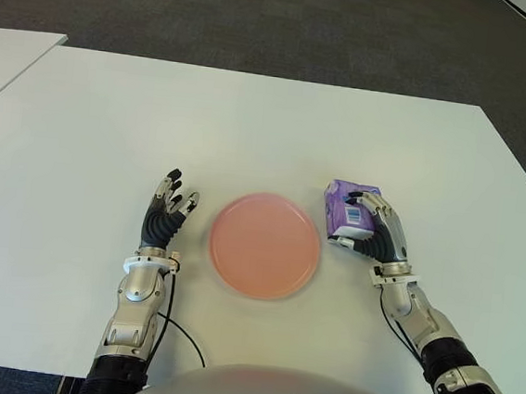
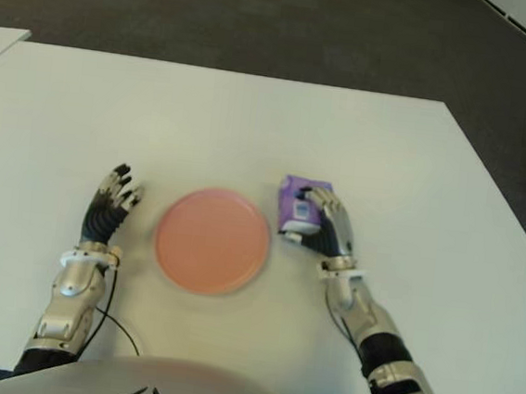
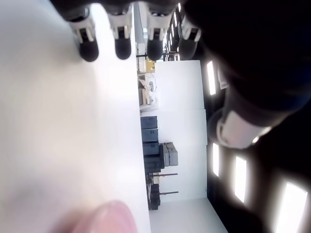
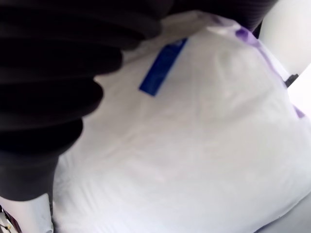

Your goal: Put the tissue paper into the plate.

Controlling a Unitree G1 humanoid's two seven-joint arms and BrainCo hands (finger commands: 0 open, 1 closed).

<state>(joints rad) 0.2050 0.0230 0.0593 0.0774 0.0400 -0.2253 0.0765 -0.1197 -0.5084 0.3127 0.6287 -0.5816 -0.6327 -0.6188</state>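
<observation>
Right hand (image 1: 376,231) wraps fingers round tissue pack (image 1: 346,208), just right of plate (image 1: 265,245); soft pack may slip. Left hand (image 1: 165,212) spread, idle left of plate.

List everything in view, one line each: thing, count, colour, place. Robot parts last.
table: one, white, under everything; part of a second white surface shows at the far left
plate: one, pink, on the table between the two hands, bare
tissue pack: one, purple and white with a blue label, just right of the plate, off it
floor: dark carpet, beyond the table
cables: several, black, by both forearms
left hand: fingers spread, holding nothing, left of the plate
right hand: fingers wrapped around the tissue pack
</observation>
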